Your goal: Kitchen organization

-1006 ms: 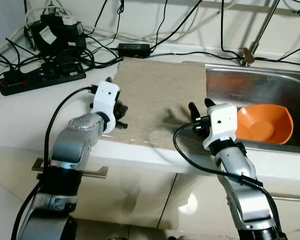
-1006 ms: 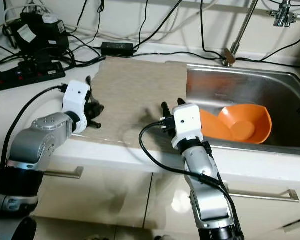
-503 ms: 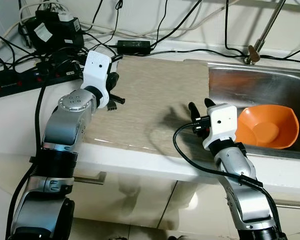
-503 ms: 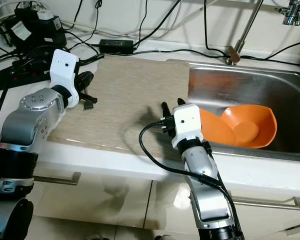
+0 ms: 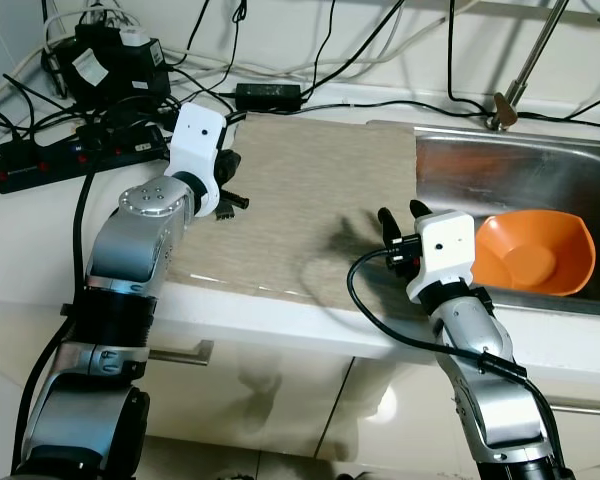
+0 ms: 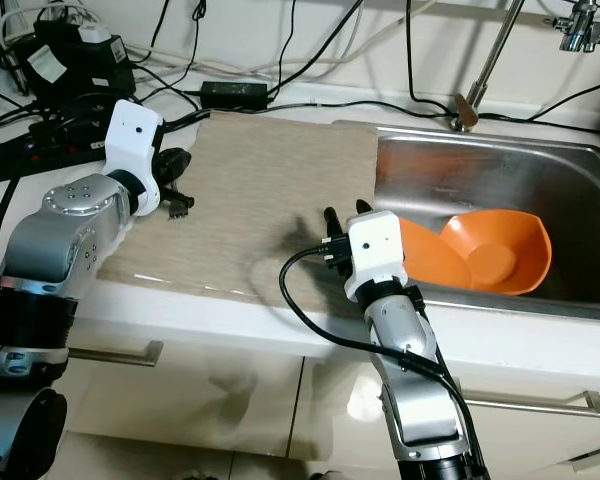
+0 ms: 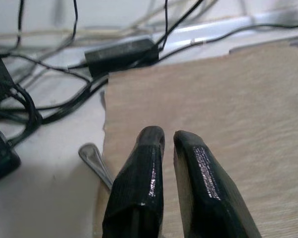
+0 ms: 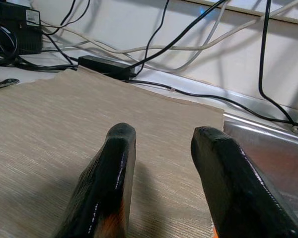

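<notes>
Left gripper [image 7: 164, 144], fingers nearly closed on nothing, has swung up to mat [image 5: 310, 200] edge beside spoon [image 7: 95, 162]; right gripper [image 8: 161, 144] open, unmoved. Pickup looks near.

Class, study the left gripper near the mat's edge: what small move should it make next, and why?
Probably lower the left gripper towards the metal utensil handle lying on the counter beside the beige mat and open its fingers. They are shut on nothing, and the handle lies just off the mat's edge, close beside the fingertips.
</notes>
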`<state>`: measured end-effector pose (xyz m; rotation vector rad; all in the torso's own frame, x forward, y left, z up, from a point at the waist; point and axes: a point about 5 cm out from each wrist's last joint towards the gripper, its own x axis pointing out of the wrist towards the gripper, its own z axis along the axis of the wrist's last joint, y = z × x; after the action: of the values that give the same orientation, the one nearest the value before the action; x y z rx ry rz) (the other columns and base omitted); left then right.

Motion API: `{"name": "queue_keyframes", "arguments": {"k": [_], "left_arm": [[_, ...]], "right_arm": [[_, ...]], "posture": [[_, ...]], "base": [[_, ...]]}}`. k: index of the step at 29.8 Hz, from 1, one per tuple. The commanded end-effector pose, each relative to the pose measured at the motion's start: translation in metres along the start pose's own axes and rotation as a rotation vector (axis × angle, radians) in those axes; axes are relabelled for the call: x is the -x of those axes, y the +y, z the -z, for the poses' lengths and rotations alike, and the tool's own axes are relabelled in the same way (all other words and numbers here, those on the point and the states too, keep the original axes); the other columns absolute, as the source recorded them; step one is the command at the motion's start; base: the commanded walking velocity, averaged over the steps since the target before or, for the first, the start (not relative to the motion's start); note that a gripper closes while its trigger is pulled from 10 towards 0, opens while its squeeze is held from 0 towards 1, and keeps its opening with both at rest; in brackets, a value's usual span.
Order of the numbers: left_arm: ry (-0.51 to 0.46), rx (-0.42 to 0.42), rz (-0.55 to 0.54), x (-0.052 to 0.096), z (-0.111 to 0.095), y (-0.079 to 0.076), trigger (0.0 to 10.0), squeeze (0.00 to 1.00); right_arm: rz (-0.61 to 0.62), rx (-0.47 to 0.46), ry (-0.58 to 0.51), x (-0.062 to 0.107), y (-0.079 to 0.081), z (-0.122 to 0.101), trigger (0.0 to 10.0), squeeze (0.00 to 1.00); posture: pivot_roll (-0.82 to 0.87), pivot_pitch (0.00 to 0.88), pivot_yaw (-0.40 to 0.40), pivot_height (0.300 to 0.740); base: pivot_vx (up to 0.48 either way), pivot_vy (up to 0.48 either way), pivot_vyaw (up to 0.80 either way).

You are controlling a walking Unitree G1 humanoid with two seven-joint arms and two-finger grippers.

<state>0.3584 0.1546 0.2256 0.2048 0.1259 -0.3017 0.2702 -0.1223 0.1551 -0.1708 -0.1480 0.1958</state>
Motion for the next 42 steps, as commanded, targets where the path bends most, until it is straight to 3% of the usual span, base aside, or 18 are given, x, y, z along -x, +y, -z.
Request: {"name": "queue_keyframes", "arguments": {"k": [1, 7, 8, 16, 20, 22, 26, 27, 35, 42], "left_arm": [[0.007, 0.026, -0.021, 0.005, 0.001, 0.001, 10.0, 0.0], [0.062, 0.08, -0.083, 0.015, 0.002, 0.005, 10.0, 0.0], [0.05, 0.069, -0.091, 0.017, 0.0, 0.008, 10.0, 1.0], [0.089, 0.078, -0.099, 0.016, 0.013, 0.007, 10.0, 1.0], [0.19, 0.149, -0.072, 0.015, 0.034, -0.003, 10.0, 1.0], [0.198, 0.16, -0.069, 0.014, 0.036, -0.004, 10.0, 1.0], [0.268, 0.266, -0.041, 0.008, 0.043, -0.016, 10.0, 1.0], [0.274, 0.296, -0.037, 0.007, 0.041, -0.02, 10.0, 0.0], [0.285, 0.354, -0.015, 0.009, 0.033, -0.028, 10.0, 0.0], [0.37, 0.35, -0.021, 0.013, 0.045, -0.032, 10.0, 0.0]], "right_arm": [[0.002, 0.003, 0.001, 0.002, -0.002, 0.0, 10.0, 0.0], [-0.006, 0.003, 0.002, 0.001, -0.002, 0.0, 10.0, 0.0], [-0.014, 0.001, 0.001, -0.001, -0.001, 0.0, 10.0, 0.0], [-0.025, -0.004, -0.004, -0.004, 0.002, -0.001, 10.0, 0.0], [-0.019, -0.007, -0.013, -0.006, 0.0, -0.003, 10.0, 0.0], [-0.019, -0.007, -0.013, -0.006, 0.0, -0.003, 10.0, 0.0], [-0.015, -0.008, -0.018, -0.006, 0.001, -0.004, 10.0, 0.0], [-0.013, -0.008, -0.018, -0.005, 0.001, -0.004, 10.0, 0.0], [-0.007, -0.008, -0.013, -0.004, 0.001, -0.002, 10.0, 0.0], [-0.014, -0.01, -0.008, -0.005, 0.003, -0.001, 10.0, 0.0]], "posture": [[-0.03, 0.0, -0.023, 0.732], [-0.01, 0.0, -0.033, 0.732], [-0.01, 0.0, -0.036, 0.732], [0.0, 0.0, -0.038, 0.732], [-0.01, 0.0, -0.032, 0.732], [-0.01, 0.0, -0.031, 0.732], [-0.01, 0.0, -0.019, 0.732], [-0.01, 0.0, -0.016, 0.732], [-0.01, 0.0, -0.013, 0.732], [0.0, 0.0, -0.017, 0.732]], "base": [[0.0, 0.0, 0.0], [0.0, 0.0, 0.0], [0.0, 0.0, 0.0], [0.0, 0.0, 0.0], [0.0, 0.0, 0.0], [0.0, 0.0, 0.0], [0.0, 0.0, 0.0], [0.0, 0.0, 0.0], [0.0, 0.0, 0.0], [0.0, 0.0, 0.0]]}}
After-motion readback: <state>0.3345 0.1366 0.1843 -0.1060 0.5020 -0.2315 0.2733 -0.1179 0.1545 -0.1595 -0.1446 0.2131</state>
